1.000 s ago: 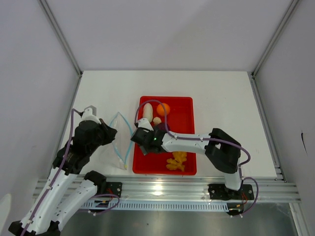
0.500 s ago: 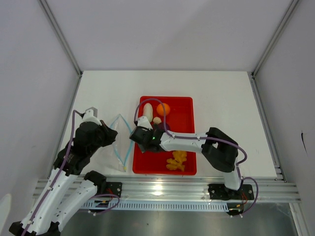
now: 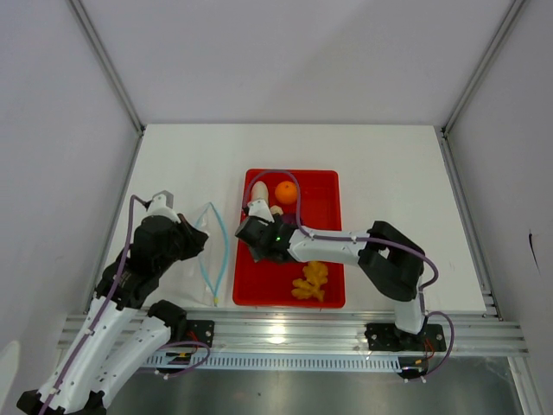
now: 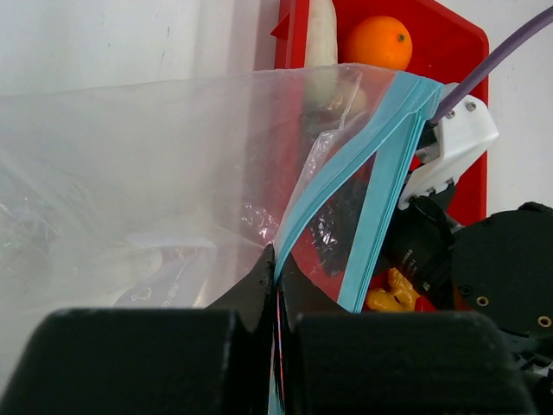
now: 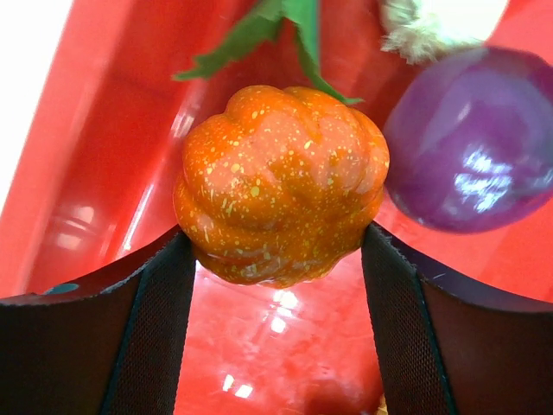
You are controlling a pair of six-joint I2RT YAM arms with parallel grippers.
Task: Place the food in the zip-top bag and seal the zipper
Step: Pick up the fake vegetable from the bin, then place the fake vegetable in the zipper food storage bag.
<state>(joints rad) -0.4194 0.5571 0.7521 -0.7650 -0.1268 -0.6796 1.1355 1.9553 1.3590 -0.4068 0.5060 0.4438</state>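
The left gripper (image 3: 200,235) is clenched on the zip-top bag (image 3: 210,226). It pinches the mouth edge right at the blue zipper (image 4: 380,199), and in the left wrist view its 2 fingers (image 4: 251,290) meet with the plastic between them. The zipper's 2 strips stand apart in a narrow V, so the mouth is unsealed. The bag lies over the white table (image 3: 389,164), just beside the red tray (image 3: 327,186), at the tray's 9 o'clock.

The right gripper (image 3: 259,226) reaches into the tray near its 9 o'clock wall and grasps the pumpkin (image 5: 281,186). In the right wrist view both black pads (image 5: 147,320) press against the pumpkin's flanks. I cannot tell whether the pumpkin is lifted off the tray floor.

In the same view the purple onion (image 5: 471,138) sits at the pumpkin's 2 o'clock, just beside it. The garlic (image 5: 432,22) shows at 1 o'clock, cut off by the frame edge. The radish (image 3: 258,192) spreads its green leaves at 12 o'clock.

From above, the radish lies toward the tray's 11 o'clock corner with the orange (image 3: 286,192) just beside it at 12 o'clock. The ginger (image 3: 311,281) lies well apart at 5 o'clock. All 6 pieces are inside the tray.
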